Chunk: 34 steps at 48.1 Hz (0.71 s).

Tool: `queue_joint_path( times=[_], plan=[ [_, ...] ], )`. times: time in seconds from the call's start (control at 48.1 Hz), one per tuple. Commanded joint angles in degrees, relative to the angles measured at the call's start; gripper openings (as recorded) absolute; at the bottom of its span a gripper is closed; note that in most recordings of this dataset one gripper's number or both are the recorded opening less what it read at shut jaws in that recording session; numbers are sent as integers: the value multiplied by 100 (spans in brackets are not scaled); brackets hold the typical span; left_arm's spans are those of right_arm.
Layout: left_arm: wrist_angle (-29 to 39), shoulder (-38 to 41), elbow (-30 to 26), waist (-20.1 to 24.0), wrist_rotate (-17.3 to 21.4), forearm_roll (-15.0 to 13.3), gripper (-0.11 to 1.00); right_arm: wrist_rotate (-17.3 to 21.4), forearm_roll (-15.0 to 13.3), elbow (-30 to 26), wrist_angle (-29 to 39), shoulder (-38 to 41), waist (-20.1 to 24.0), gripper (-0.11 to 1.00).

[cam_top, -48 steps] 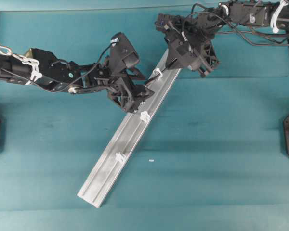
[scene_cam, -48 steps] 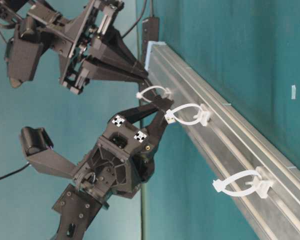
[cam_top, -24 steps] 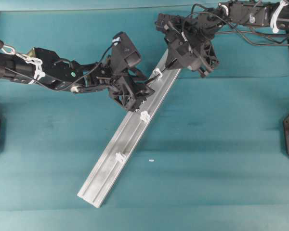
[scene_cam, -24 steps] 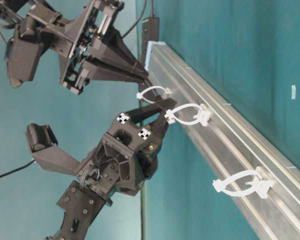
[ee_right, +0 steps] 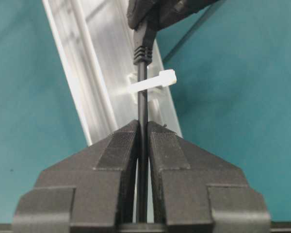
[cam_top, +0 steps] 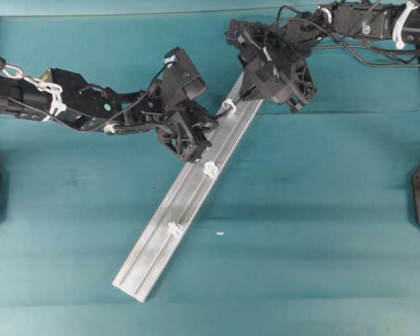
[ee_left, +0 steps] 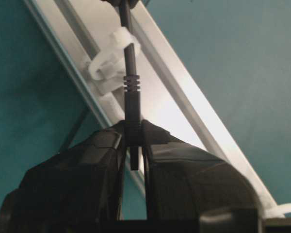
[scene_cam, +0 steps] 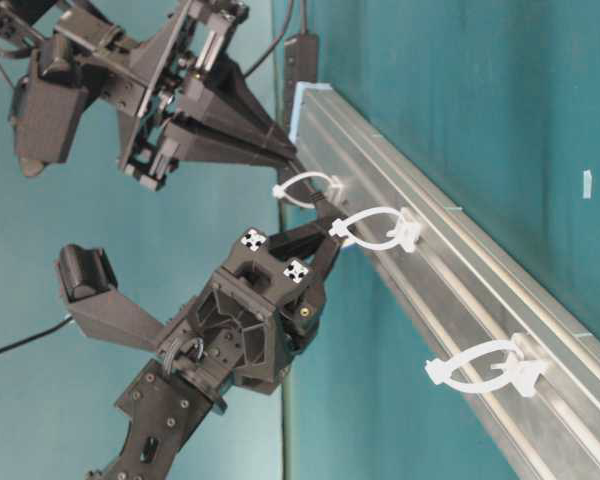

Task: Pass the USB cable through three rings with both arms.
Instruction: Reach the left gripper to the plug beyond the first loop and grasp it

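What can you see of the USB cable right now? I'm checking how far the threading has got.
The USB cable is a thin black cord ending in a slim black plug with a ribbed strain relief. It runs through the first ring, a whitish translucent clip on the rail. The left gripper is shut on the plug just past that ring; the right gripper is shut on the cord on the ring's other side. Between them the cable looks straight and taut. The other two rings appear unthreaded.

The counter [cam_top: 322, 231] is seen from overhead, the rail [scene_cam: 460, 260] from table level; close wrist views are aimed along each hand, sharing the rail.
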Motion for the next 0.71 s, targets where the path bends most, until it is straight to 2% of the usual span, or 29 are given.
queue_joint_path(
  times=[0.0, 0.166, 0.395, 0.457, 0.603, 0.686],
  plan=[
    [-18, -44, -88, -26, 18, 18, 8, 132, 26, -44, -44, 0, 44, 11],
    [-9, -44, -88, -18, 18, 18, 8, 211, -141, -62, -53, 9, 44, 11],
    [-18, -35, -97, -26, 9, 9, 8, 439, -149, -44, -70, -9, 123, 13],
    [-26, -35, -105, -18, 9, 9, 8, 492, -149, -44, -105, -9, 167, 25],
    [-26, -44, -105, -18, 18, 9, 8, 642, -114, -26, -369, -44, 229, 69],
    [-26, -53, -97, -18, 18, 18, 8, 853, -97, 0, -563, -158, 272, 87]
  ],
)
